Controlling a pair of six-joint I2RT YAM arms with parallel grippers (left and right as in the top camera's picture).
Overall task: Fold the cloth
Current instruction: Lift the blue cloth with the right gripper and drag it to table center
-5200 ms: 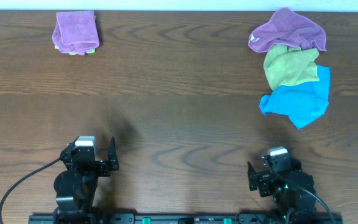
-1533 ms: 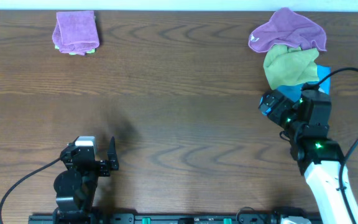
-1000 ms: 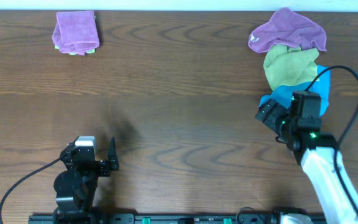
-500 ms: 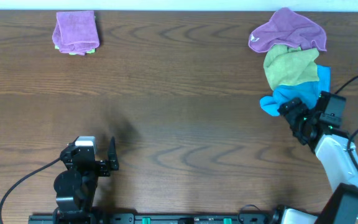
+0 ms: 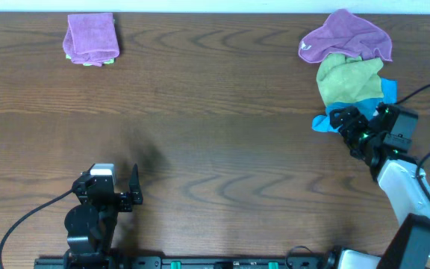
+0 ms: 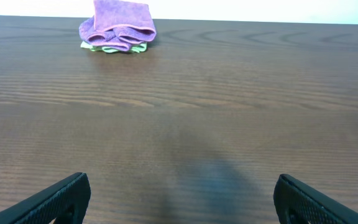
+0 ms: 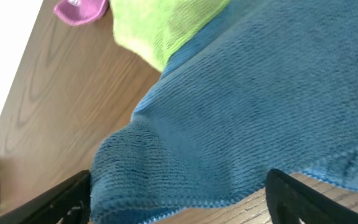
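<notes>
Folding not begun: 0 folds made. Cloth (image 7: 241, 112) lies crumpled directly beneath and ahead of right gripper (image 7: 176, 202), jaws spread wide, nothing held. Grasping, spreading and folding all remain.

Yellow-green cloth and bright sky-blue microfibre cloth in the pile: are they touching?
Touching. The right wrist view shows the yellow-green cloth lying directly over the edge of the sky-blue microfibre cloth, with no gap between them.
</notes>
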